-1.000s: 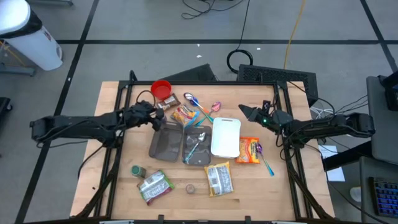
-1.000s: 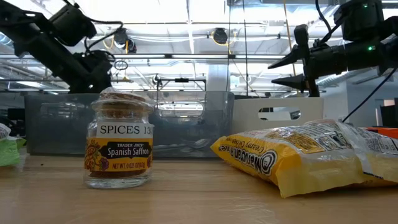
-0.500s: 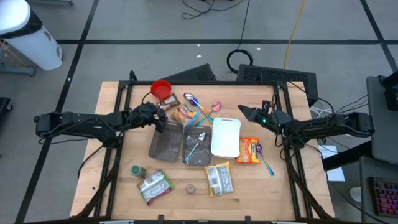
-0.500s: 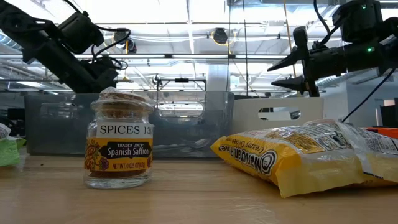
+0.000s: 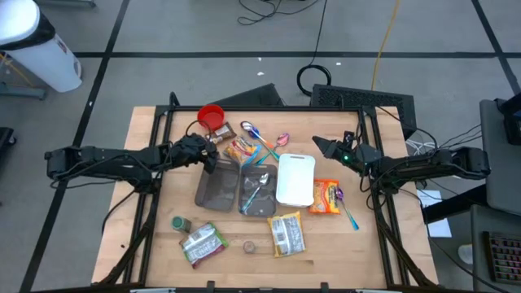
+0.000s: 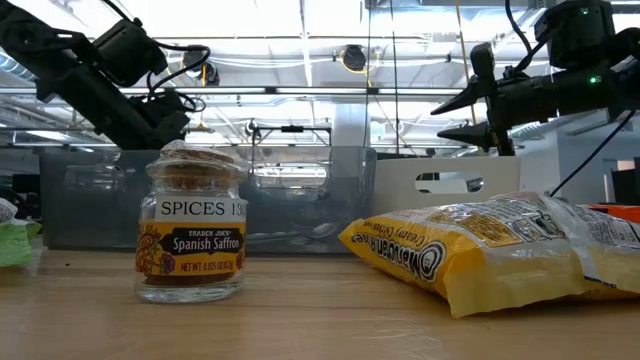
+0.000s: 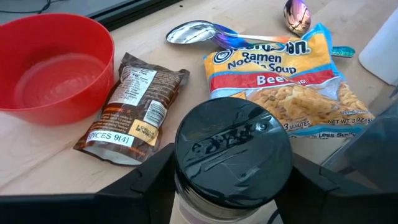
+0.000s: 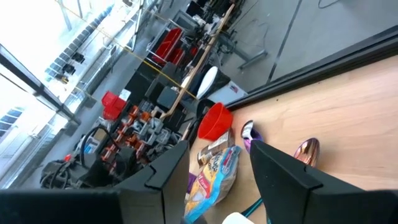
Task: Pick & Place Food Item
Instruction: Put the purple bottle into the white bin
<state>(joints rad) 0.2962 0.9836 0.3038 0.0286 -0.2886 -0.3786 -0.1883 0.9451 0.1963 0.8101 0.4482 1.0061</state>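
Closing around a black-lidded jar (image 7: 231, 163), the left gripper (image 7: 230, 180) is sitting just beside the near edge of the ramen noodle soup packet (image 7: 283, 81), its two dark fingers (image 7: 152, 177) standing on either side of the jar; whether they are already pressing on it I cannot tell. Seen from above, this gripper (image 5: 203, 152) is hovering at the corner of the grey divided tray (image 5: 218, 189), which is serving as the landmark for everything else. Lying just beyond the tray's far edge are the ramen packet (image 5: 242, 150), a brown spice pouch (image 5: 222, 132) and a red bowl (image 5: 211, 116), with iridescent spoons (image 5: 254, 132) beside them. Resting against the tray's right side is a white container (image 5: 295, 178), and past that an orange snack bag (image 5: 326, 196) is lying flat. On the near side of the tray, a yellow packet (image 5: 286, 233), a silver-green pouch (image 5: 202, 243), a small green-lidded jar (image 5: 180, 223) and a saffron spice jar (image 6: 191, 233) are sitting on the wooden table (image 5: 342, 244). Waiting well to the right of the tray and raised above the table, the right gripper (image 5: 323, 147) is holding its fingers (image 8: 283, 171) partly apart with nothing between them.
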